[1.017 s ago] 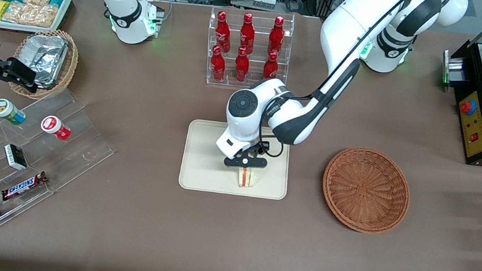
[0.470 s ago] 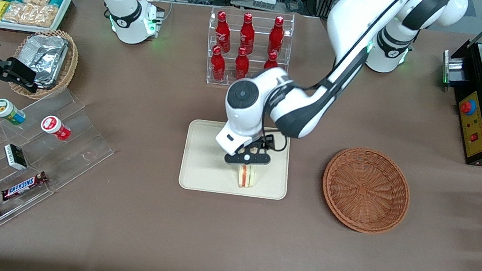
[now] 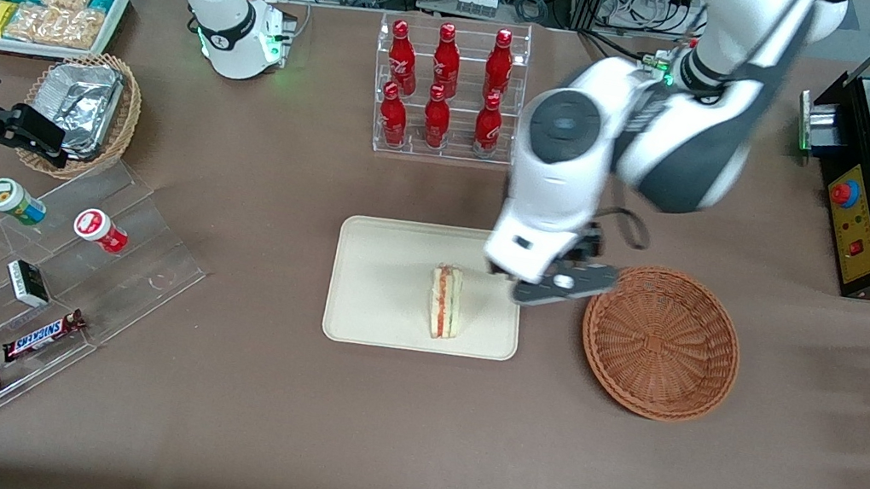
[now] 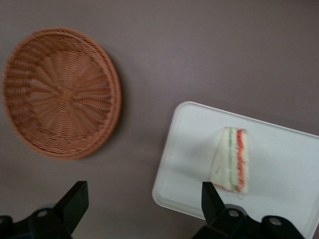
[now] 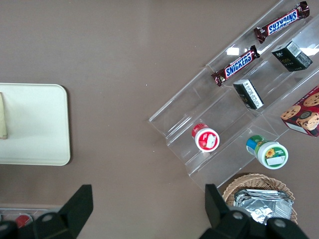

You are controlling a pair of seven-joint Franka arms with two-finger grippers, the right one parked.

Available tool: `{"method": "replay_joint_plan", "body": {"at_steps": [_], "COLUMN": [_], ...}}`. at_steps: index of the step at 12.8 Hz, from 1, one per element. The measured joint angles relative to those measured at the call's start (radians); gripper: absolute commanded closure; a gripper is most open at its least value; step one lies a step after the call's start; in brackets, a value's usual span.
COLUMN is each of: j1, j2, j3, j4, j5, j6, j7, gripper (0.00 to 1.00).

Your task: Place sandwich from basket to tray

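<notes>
Woven wicker basket (image 3: 660, 342), smooth matt tray (image 3: 377, 288), glossy hand (image 3: 558, 289).

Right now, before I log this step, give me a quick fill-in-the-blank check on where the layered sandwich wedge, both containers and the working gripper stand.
1. The triangular sandwich wedge with red and green filling lies on the cream rectangular ____.
2. The round reddish-brown wicker basket holds ____.
3. The left arm's gripper hangs above the table between the tray and the basket, with its fingers ____.
4. The gripper holds ____.

Missing words: tray; nothing; open; nothing
</notes>
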Motion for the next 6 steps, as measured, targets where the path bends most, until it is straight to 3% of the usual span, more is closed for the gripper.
{"method": "replay_joint_plan", "body": {"at_steps": [2, 6], "j1": [0.083, 0.263], "j2": [-0.051, -0.141], "j3": [0.002, 0.004], "j4": [-0.005, -0.010], "j5": [-0.052, -0.074], "j6": [-0.075, -0.192], "j7": [0.158, 0.457], "gripper": [0.00, 0.00]}}
